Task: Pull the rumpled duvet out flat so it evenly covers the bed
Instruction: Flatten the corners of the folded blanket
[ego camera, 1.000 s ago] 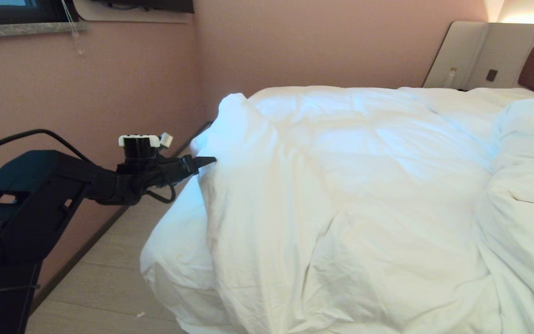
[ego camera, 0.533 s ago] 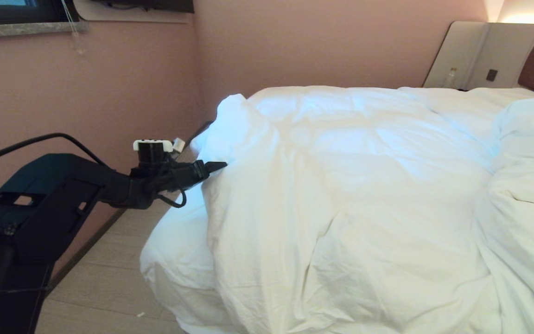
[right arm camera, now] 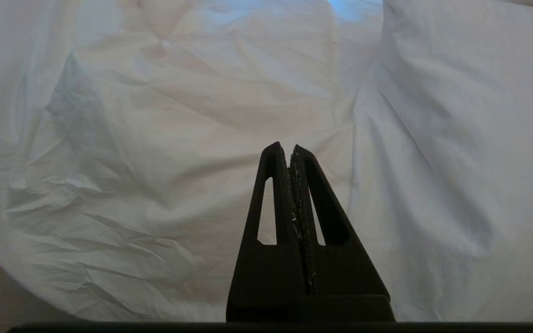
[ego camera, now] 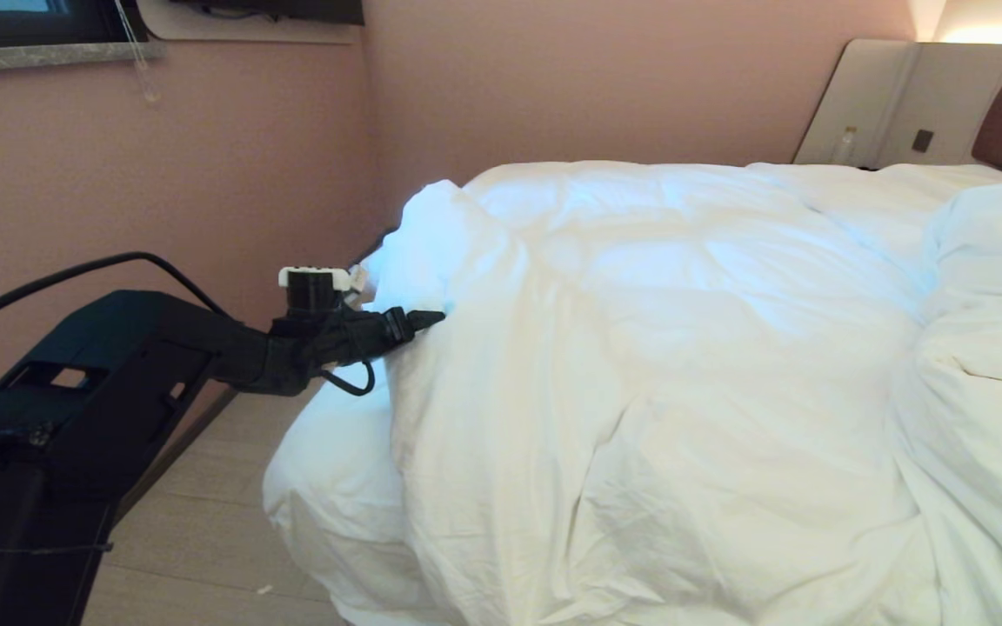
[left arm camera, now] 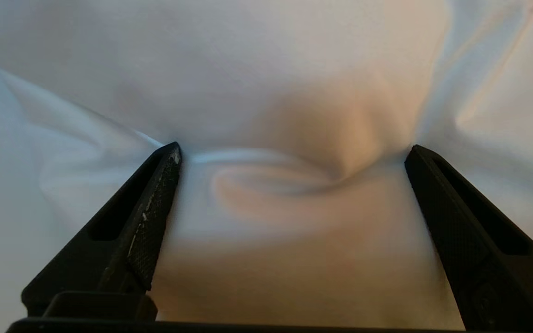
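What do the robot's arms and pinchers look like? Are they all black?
Mostly black. The left arm is chunky matte black, with a black cable looping over it and a small white part atop the wrist. The left gripper has two long, pointed black fingers with hollow slots and rough, scuffed inner pads. The right gripper has the same slotted, triangular black fingers.

The duvet [ego camera: 657, 348] is soft, matt white cloth, creased and puffy. The left gripper [left arm camera: 292, 152] has matt black plastic fingers [left arm camera: 155, 194] with rough, cross-hatched inner pads. The wall [ego camera: 205, 174] is matt pink; the floor [ego camera: 205, 522] looks like pale wood planks.
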